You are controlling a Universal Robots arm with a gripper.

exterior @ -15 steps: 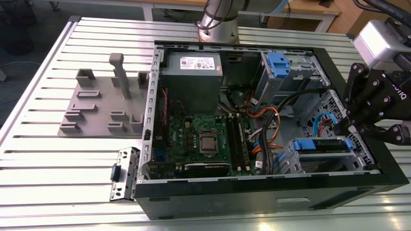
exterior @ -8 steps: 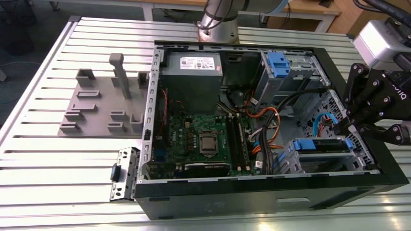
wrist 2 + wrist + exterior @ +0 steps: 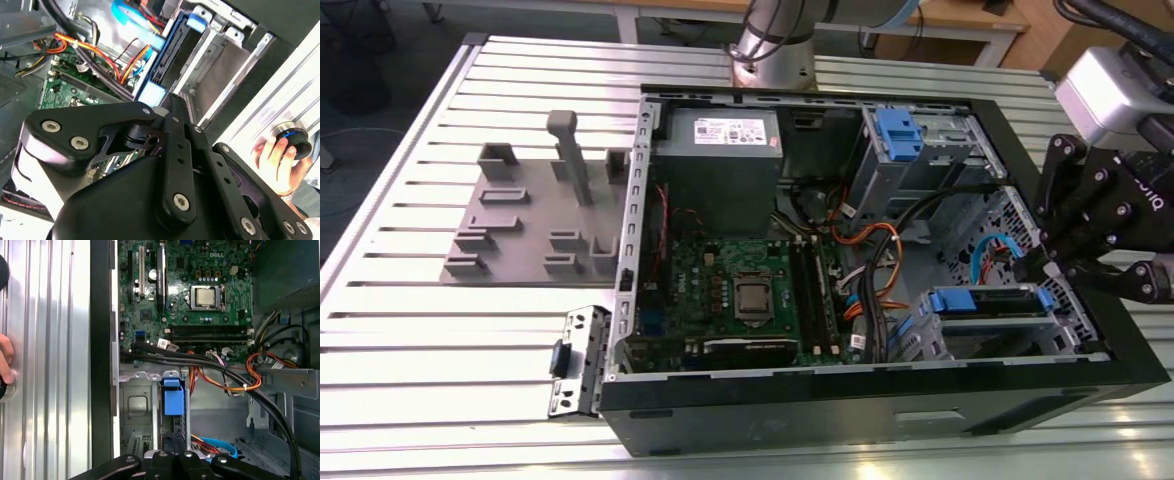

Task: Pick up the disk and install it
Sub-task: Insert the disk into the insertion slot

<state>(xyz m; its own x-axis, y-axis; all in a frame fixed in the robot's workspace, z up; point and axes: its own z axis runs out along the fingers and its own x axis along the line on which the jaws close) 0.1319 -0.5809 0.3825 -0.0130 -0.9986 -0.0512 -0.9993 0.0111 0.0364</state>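
The disk [image 3: 987, 300] stands on edge in the drive cage at the corner of the open computer case [image 3: 881, 405], on the exterior view's right, with its blue carrier frame showing at both ends. My black gripper [image 3: 1058, 272] sits at the disk's outer end, over the case wall. In both wrist views the disk [image 3: 169, 52] [image 3: 173, 399] sits beyond the fingers in the metal cage. The gripper [image 3: 173, 455] [image 3: 167, 107] looks shut and empty.
Orange and black cables [image 3: 235, 377] cross the case just past the cage. A second bay with a blue tab [image 3: 897, 130] and a grey power supply [image 3: 716, 150] lie farther in. A grey fixture plate [image 3: 520, 220] lies on the slatted table. A person's hand [image 3: 274, 155] rests on a round knob beside the case.
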